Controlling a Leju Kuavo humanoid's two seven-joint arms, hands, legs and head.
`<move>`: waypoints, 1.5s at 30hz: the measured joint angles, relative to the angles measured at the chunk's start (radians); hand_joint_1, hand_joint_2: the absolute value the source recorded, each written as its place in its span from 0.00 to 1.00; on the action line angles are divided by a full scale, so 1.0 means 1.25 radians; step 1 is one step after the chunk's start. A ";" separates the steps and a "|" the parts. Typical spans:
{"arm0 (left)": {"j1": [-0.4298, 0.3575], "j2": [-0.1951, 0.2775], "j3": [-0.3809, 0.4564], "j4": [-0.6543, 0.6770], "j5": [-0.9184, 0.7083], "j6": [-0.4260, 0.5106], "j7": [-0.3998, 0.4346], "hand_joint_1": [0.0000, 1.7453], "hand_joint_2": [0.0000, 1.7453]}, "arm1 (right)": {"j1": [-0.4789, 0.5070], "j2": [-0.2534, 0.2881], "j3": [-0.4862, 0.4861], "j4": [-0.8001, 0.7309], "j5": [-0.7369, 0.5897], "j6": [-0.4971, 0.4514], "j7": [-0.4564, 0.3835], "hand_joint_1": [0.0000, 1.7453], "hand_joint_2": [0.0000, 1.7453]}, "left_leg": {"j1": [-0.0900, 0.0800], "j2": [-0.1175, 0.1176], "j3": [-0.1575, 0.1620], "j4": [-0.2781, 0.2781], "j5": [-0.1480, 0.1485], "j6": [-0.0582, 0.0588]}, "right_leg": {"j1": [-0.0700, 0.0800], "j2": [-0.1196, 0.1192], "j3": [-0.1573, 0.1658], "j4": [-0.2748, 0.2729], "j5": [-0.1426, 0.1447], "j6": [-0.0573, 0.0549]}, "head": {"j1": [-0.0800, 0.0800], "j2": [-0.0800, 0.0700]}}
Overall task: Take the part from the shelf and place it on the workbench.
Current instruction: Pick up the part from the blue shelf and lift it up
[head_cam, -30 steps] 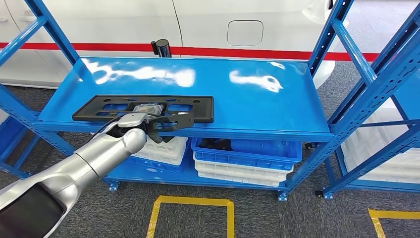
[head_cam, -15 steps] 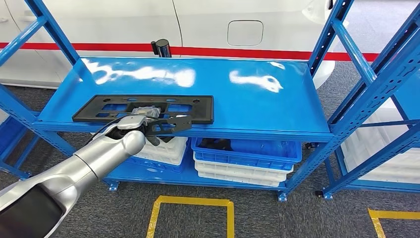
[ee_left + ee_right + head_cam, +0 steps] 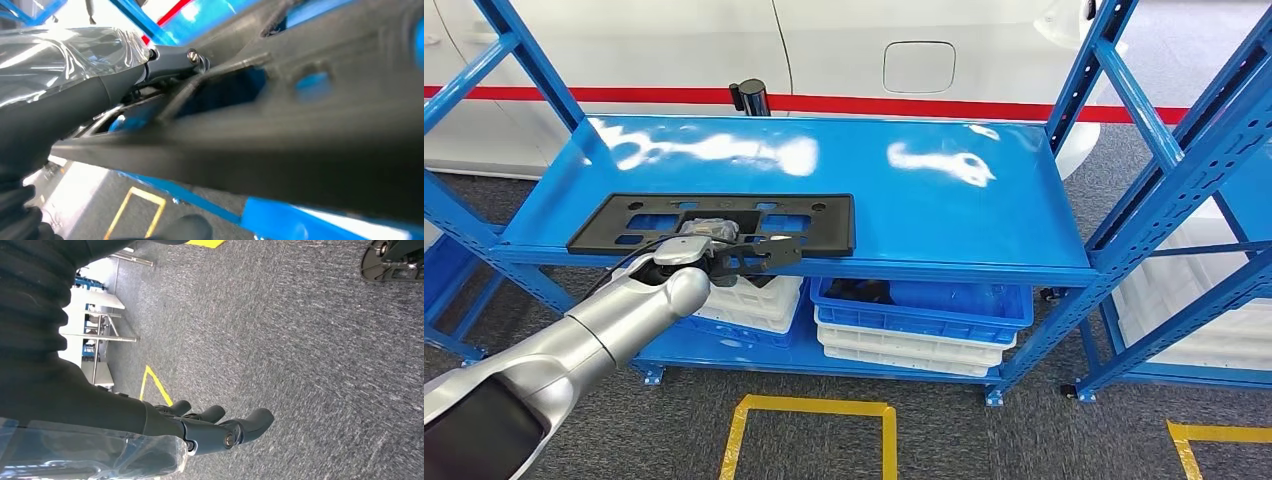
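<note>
We have our left hand [image 3: 724, 255] at the near edge of the blue shelf [image 3: 944, 215], its fingers closed over the front rim of the flat black plastic part [image 3: 714, 220]. In the left wrist view the thumb lies along the part's upper face with the rim running across beneath it, so we judge the part pinched, though it rests flat on the shelf. It lies just ahead of that hand, stretching to both sides of it. Our right hand [image 3: 220, 432] hangs over the grey carpet, fingers loosely apart, holding nothing. We judge this the grasping step. Next we need to raise the part clear of the shelf lip and draw it toward us, keeping the long panel level, since one hand grips only its rim.
</note>
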 joint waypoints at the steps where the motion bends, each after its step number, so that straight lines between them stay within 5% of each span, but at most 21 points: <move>1: 0.000 0.001 0.000 0.000 -0.003 0.000 0.000 1.00 1.00 | 0.000 0.000 0.000 0.000 0.000 0.000 0.000 0.00 1.00 | 0.000 0.000 0.000 0.000 0.000 0.000 | 0.000 0.000 0.000 0.000 0.000 0.000 | 0.000 0.000; 18: -0.004 0.005 0.001 0.000 -0.021 -0.006 -0.003 1.00 1.00 | -0.001 -0.001 0.002 0.000 -0.002 0.000 0.002 0.00 1.00 | 0.000 0.000 0.007 0.000 -0.001 -0.001 | 0.000 0.000 0.007 0.000 0.000 0.000 | 0.000 0.000; 29: 0.004 0.020 0.001 -0.017 -0.042 0.003 -0.065 1.00 1.00 | 0.000 -0.001 0.002 0.000 -0.009 0.001 -0.003 0.00 1.00 | 0.000 0.000 0.009 0.000 0.000 -0.001 | 0.001 0.000 0.009 0.000 0.000 0.000 | 0.000 0.000; 45: 0.018 0.045 -0.020 -0.048 -0.303 -0.040 -0.016 1.00 1.00 | 0.000 -0.001 0.002 0.000 -0.023 -0.004 -0.001 0.00 1.00 | 0.000 0.000 0.007 0.000 0.000 -0.001 | 0.001 0.000 0.007 0.000 0.000 0.000 | 0.000 0.000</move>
